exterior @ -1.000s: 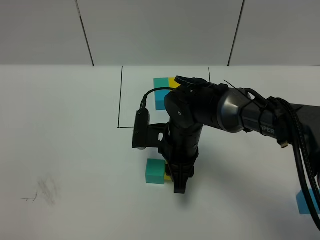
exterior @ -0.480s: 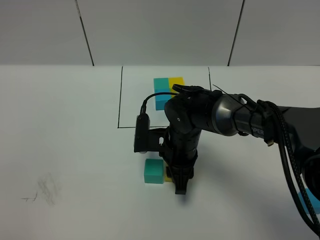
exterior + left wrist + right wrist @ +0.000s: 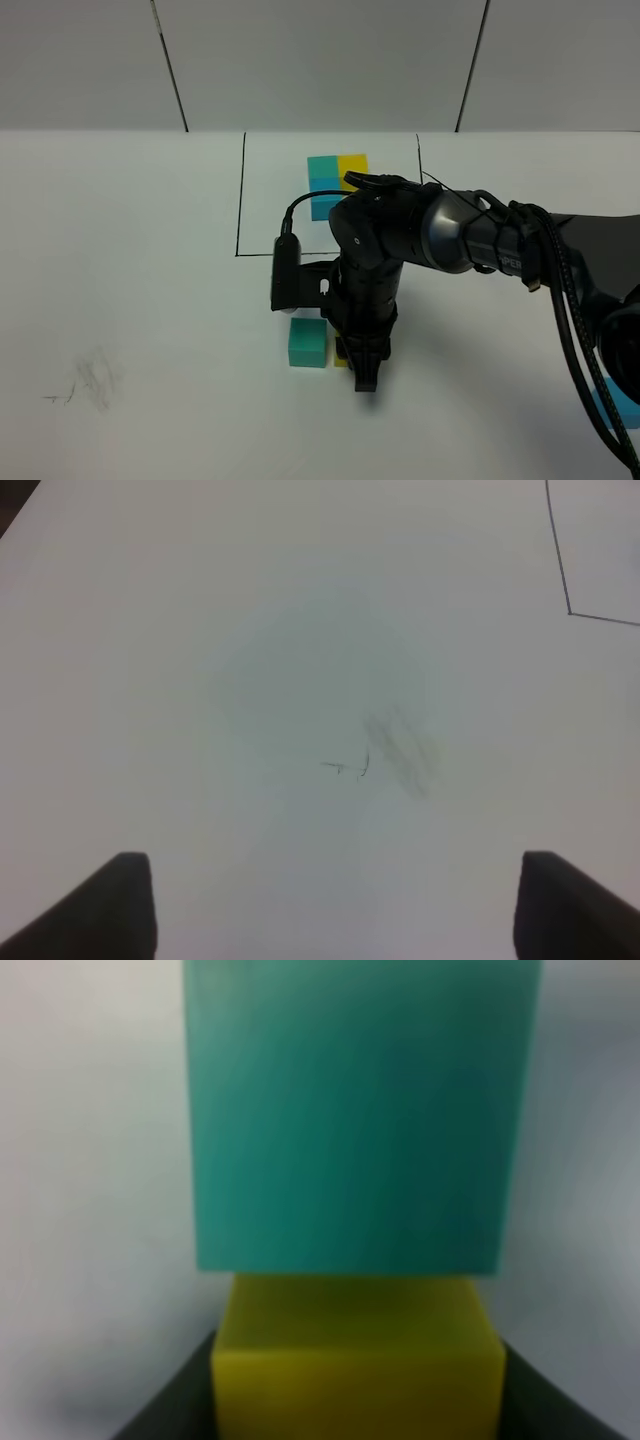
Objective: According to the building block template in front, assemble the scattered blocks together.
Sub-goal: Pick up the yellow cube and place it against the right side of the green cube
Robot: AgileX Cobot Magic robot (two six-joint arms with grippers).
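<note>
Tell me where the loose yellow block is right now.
The loose yellow block sits between the right gripper's fingers, right of and touching the loose teal block, just in front of the black outline in the exterior high view.

- Exterior high: mounted above the white table [image 3: 120,300] and angled down towards the back wall [image 3: 320,60]; the whole workspace is taken in from a distance.
- Left wrist: held well above the table and pointed down; the grey smudge [image 3: 400,745] and an outline corner [image 3: 569,612] are shared with the exterior view.
- Right wrist: set very close, so the picture is blurred; the teal-green cube [image 3: 360,1110] and yellow cube [image 3: 355,1360] are shared with the exterior view.
</note>
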